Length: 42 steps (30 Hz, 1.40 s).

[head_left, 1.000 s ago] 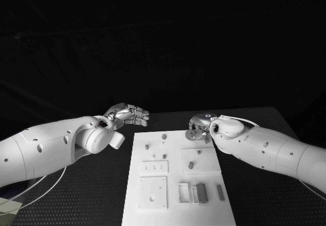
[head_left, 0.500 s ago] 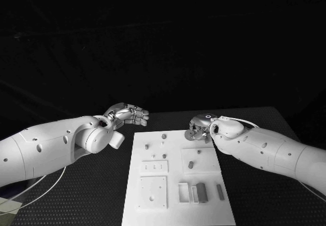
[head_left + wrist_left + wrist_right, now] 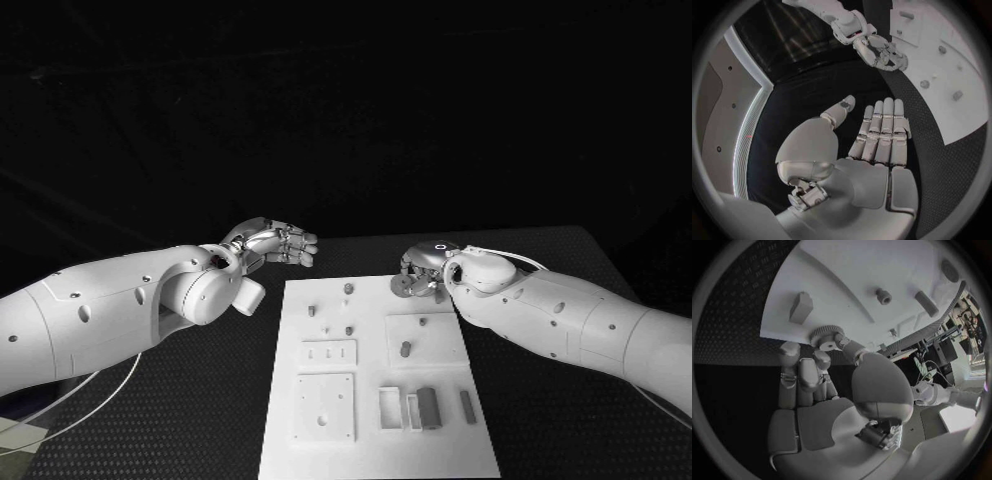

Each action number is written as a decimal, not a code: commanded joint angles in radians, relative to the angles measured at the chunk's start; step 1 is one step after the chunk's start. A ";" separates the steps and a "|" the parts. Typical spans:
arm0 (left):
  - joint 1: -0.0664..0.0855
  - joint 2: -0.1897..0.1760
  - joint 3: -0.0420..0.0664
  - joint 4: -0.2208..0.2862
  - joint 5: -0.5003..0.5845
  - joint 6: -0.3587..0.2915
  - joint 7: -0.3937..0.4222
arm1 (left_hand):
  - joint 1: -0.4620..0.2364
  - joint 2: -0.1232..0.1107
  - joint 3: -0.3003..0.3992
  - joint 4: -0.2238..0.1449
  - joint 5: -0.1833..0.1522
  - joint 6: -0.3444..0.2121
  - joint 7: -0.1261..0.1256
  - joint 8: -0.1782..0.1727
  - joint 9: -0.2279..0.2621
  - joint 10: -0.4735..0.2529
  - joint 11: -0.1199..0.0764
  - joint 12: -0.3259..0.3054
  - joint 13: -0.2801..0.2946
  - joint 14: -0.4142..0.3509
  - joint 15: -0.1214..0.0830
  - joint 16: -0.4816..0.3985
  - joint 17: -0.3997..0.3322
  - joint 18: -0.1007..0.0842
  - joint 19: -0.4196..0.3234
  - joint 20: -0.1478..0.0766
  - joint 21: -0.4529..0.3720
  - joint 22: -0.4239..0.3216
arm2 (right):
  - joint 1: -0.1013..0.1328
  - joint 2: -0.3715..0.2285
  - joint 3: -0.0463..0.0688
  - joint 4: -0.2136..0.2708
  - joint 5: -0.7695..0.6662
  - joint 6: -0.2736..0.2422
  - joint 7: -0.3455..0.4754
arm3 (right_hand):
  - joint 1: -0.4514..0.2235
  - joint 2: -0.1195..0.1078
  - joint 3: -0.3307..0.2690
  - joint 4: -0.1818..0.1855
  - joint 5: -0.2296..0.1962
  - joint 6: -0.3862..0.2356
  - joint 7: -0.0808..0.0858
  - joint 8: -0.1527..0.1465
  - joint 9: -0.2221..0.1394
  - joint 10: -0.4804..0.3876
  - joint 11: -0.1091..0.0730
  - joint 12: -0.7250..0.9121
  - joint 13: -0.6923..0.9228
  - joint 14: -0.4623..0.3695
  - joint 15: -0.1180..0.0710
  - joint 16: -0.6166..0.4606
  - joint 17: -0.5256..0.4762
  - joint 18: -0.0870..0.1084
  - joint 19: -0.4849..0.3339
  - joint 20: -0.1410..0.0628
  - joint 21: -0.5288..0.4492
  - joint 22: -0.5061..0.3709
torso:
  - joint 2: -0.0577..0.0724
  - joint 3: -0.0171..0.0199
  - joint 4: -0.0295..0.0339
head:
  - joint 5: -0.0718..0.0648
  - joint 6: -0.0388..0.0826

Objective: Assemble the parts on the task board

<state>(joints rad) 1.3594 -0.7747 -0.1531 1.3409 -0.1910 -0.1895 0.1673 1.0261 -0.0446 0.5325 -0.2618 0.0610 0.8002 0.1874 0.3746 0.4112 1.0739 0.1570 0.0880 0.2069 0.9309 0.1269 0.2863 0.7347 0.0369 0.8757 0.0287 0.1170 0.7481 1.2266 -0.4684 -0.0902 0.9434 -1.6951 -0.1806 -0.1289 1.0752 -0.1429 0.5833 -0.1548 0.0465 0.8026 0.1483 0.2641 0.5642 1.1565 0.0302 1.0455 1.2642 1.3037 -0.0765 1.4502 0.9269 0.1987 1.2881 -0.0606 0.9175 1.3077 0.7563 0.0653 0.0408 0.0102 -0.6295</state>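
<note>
The white task board (image 3: 378, 385) lies lengthwise in the middle of the table. My right hand (image 3: 421, 268) rests at its far right corner and pinches a small toothed gear (image 3: 405, 286) between thumb and fingers. The right wrist view shows the same gear (image 3: 825, 336) at my fingertips (image 3: 789, 349), just inside the board's edge (image 3: 848, 280), near a block-shaped part (image 3: 801, 307) and a round peg (image 3: 883, 295). My left hand (image 3: 271, 243) floats off the board's far left corner. Its fingers (image 3: 879, 132) are straight and hold nothing.
Small pegs (image 3: 348, 290) stand in the board's far half, and an oblong part (image 3: 405, 350) lies in a raised square. Near the front edge are rectangular blocks (image 3: 427, 408) and a plate with holes (image 3: 325, 405). Black table surrounds the board.
Little differs. My right hand has shifted very slightly with the gear still in its fingers. My left hand has stayed where it was.
</note>
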 commanded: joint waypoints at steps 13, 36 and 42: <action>0.001 0.000 0.001 0.006 -0.003 0.010 0.008 | -0.003 -0.003 -0.002 0.007 -0.006 -0.002 0.007 -0.006 0.002 0.003 0.000 -0.007 0.002 0.002 0.005 -0.006 0.002 -0.010 -0.004 0.003 -0.005 0.001 | -0.011 0.013 -0.007 -0.013 0.005 0.061 0.015 | -0.038 -0.012 -0.010 0.011 0.002 -0.024 0.008 -0.024 -0.012 -0.005 0.011 -0.002 -0.009 -0.009 0.008 0.001 -0.011 0.063 -0.010 0.000 0.004 0.020 | 0.000 0.0009 0.0003 | 0.003 -0.007; 0.001 0.001 0.001 0.005 -0.002 0.013 0.010 | -0.010 -0.003 -0.004 0.013 -0.006 -0.005 0.008 -0.009 0.002 0.003 0.001 -0.010 0.004 0.002 0.006 -0.009 0.005 -0.011 -0.004 0.004 -0.007 0.002 | -0.014 0.014 -0.011 -0.026 0.026 0.129 0.019 | -0.048 0.112 -0.007 -0.029 0.002 0.032 0.000 -0.004 -0.011 -0.013 0.004 -0.001 -0.021 -0.019 0.002 -0.006 -0.029 0.063 -0.030 0.010 0.012 0.021 | -0.001 0.0019 -0.0011 | 0.001 -0.012; 0.001 -0.002 0.001 0.007 -0.002 0.014 0.009 | -0.011 -0.003 -0.005 0.015 -0.006 -0.005 0.008 -0.009 0.002 0.003 0.001 -0.011 0.004 0.002 0.006 -0.010 0.005 -0.011 -0.004 0.004 -0.007 0.002 | -0.014 0.016 -0.011 -0.029 0.027 0.144 0.023 | -0.078 0.134 -0.014 -0.025 0.002 0.034 0.000 -0.008 -0.014 -0.016 0.004 -0.002 -0.026 -0.022 0.002 -0.009 -0.031 0.063 -0.036 0.016 0.012 0.020 | 0.000 0.0012 -0.0023 | 0.000 -0.013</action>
<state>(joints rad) 1.3595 -0.7776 -0.1530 1.3446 -0.1913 -0.1879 0.1669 1.0220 -0.0487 0.5280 -0.2518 0.0610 0.7967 0.1910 0.3709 0.4117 1.0739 0.1570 0.0831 0.2100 0.9309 0.1268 0.2824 0.7382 0.0369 0.8757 0.0287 0.1170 0.7489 1.2311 -0.4514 -0.0901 0.9209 -1.6686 -0.1466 -0.1036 1.0029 -0.0151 0.5752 -0.1821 0.0454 0.8108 0.1241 0.2572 0.5510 1.1452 0.0340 1.0455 1.2392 1.2912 -0.0749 1.4455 0.8965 0.1929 1.2611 -0.0444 0.9241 1.3075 0.7555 0.0670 0.0394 0.0104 -0.6419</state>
